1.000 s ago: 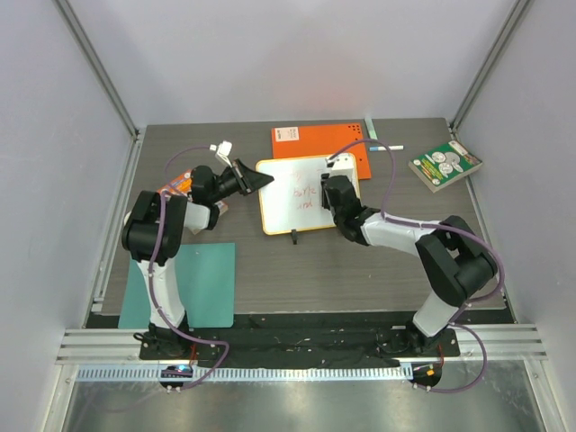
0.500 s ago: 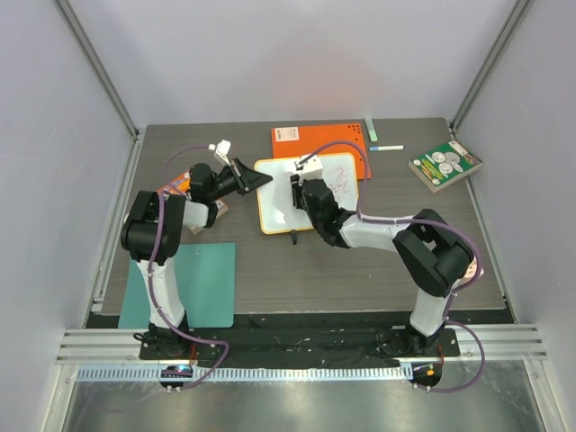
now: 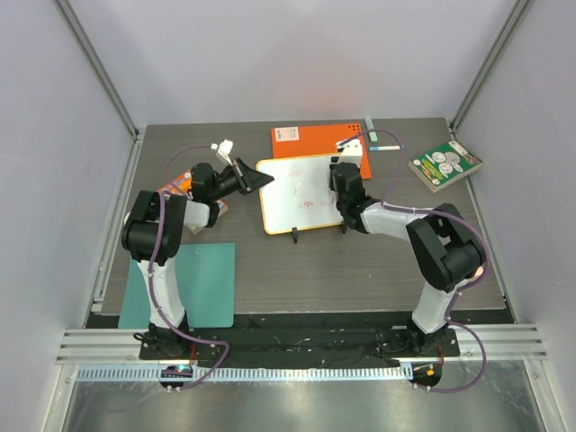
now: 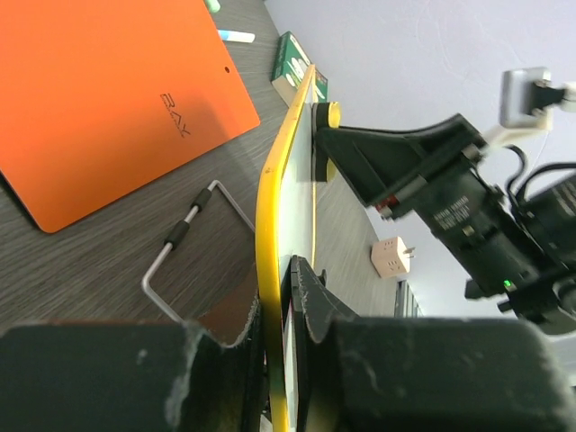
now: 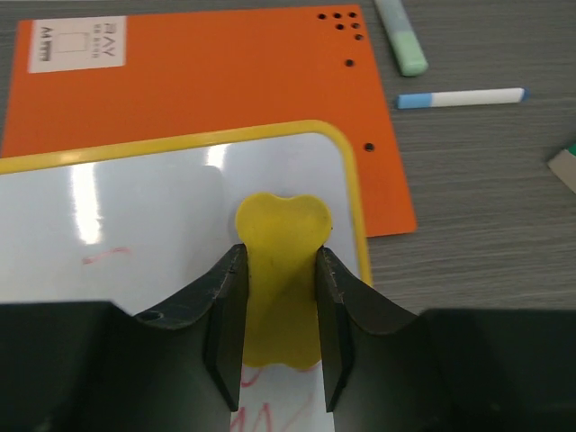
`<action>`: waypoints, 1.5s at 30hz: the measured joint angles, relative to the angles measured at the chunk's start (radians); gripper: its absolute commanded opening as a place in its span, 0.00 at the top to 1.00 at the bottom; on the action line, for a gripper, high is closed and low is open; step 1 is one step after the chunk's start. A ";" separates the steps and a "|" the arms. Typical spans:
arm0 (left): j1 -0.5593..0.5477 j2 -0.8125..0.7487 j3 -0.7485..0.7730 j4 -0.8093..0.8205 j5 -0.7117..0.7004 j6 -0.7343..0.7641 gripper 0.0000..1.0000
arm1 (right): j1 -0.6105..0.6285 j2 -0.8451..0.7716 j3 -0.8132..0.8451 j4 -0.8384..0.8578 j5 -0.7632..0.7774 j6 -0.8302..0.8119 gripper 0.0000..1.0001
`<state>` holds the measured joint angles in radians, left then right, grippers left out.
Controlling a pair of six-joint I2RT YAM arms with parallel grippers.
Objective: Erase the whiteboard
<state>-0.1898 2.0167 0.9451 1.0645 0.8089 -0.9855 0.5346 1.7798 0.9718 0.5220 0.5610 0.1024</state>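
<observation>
The whiteboard (image 3: 301,193) stands tilted on its feet mid-table, with faint red handwriting left on it. My left gripper (image 3: 255,180) is shut on its yellow left rim (image 4: 274,297). My right gripper (image 3: 345,175) is shut on a yellow eraser (image 5: 281,279) pressed against the board's upper right corner (image 5: 180,216). In the right wrist view a small red mark sits at the left and red scribble shows below the eraser.
An orange flat book (image 3: 319,139) lies behind the board, also in the right wrist view (image 5: 207,76). A blue-capped marker (image 3: 387,147) and a green marker (image 3: 371,128) lie at the back. A green booklet (image 3: 445,165) is at the right, a teal mat (image 3: 184,283) at the near left.
My right gripper swept the eraser left across the board, then back to the upper right corner. Much of the red writing is gone. The left gripper has held still.
</observation>
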 measured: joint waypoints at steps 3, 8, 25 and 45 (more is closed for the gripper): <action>-0.001 0.000 0.003 0.001 0.005 0.000 1.00 | -0.045 -0.007 -0.019 -0.011 0.014 0.002 0.98; -0.001 0.000 0.006 0.001 0.014 0.001 1.00 | -0.053 -0.024 -0.037 -0.027 -0.010 -0.003 0.99; 0.014 0.000 0.008 -0.016 0.011 0.000 1.00 | 0.085 0.012 0.070 -0.123 -0.169 -0.043 0.99; 0.002 -0.006 0.020 -0.028 0.011 0.005 1.00 | -0.134 0.016 0.074 -0.208 -0.147 0.073 0.99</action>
<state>-0.1875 2.0106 0.9653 1.0363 0.8200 -0.9802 0.4004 1.7954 1.0458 0.3138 0.4141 0.1757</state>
